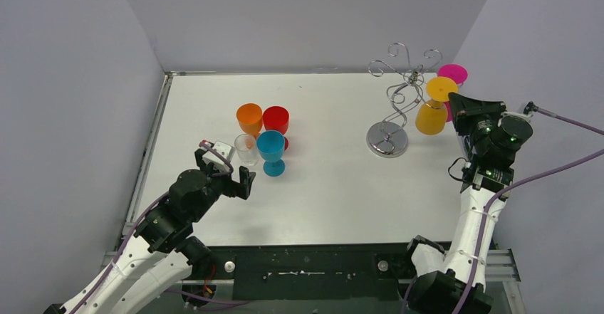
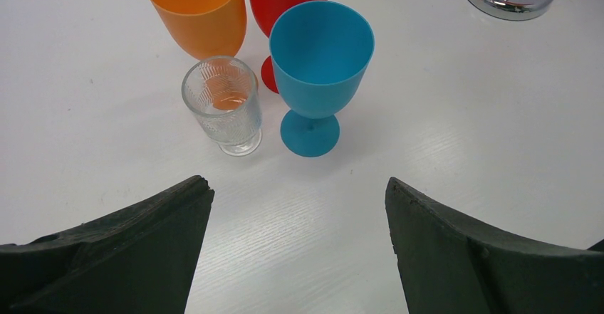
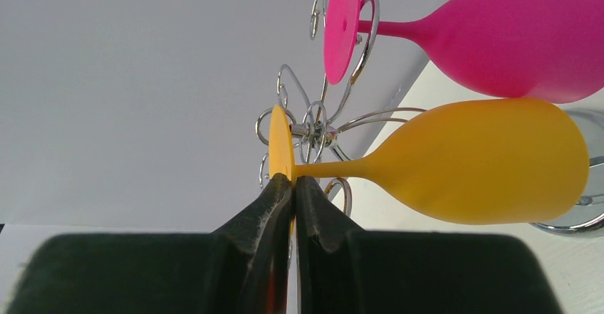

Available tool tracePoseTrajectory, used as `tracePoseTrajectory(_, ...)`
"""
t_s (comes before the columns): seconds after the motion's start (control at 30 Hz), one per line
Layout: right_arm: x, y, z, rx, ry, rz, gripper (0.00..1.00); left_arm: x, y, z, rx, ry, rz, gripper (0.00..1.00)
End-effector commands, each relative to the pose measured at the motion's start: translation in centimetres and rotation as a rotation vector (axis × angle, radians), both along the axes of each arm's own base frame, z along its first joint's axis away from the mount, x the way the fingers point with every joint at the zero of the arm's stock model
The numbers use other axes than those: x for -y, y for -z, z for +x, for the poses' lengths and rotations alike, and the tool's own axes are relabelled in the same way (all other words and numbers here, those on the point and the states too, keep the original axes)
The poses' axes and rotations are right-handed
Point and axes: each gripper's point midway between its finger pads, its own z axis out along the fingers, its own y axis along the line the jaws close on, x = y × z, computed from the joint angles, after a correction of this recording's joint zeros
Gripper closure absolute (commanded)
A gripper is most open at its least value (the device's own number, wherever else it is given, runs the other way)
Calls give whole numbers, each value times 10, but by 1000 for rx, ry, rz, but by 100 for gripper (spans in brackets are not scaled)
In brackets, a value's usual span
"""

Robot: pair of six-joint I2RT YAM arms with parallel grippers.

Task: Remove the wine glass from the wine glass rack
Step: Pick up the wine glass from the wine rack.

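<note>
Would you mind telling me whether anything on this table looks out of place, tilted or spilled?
Nothing stands out: no spill or breakage shows. The yellow wine glass and the pink wine glass hang upside down at the wine glass rack, and the right hand pinches the yellow one's foot.

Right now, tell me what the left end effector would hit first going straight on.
Probably the blue plastic goblet: its foot stands centred ahead of the open left end effector. The small clear ribbed glass beside it looks about as near.
</note>
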Motion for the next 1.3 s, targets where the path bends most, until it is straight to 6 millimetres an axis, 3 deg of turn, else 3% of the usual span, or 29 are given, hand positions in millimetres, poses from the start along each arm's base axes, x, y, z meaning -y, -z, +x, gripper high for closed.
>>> tracePoseTrajectory(0.0,3,-21,-8,63,27,-64,100,0,-13,4,40,-10,-27,11)
tracePoseTrajectory(0.6,8,-30,-41,2,148,-172,100,1,-12,4,38,-5,-25,10)
tracePoseTrajectory(0.97,-18,-38,-78,4,115,-261,100,2,-13,2,44,8,-29,10)
tracePoseTrajectory(1.27,-63,-46,-92,86,-99,-389,100,5,-12,2,36,21,-30,10)
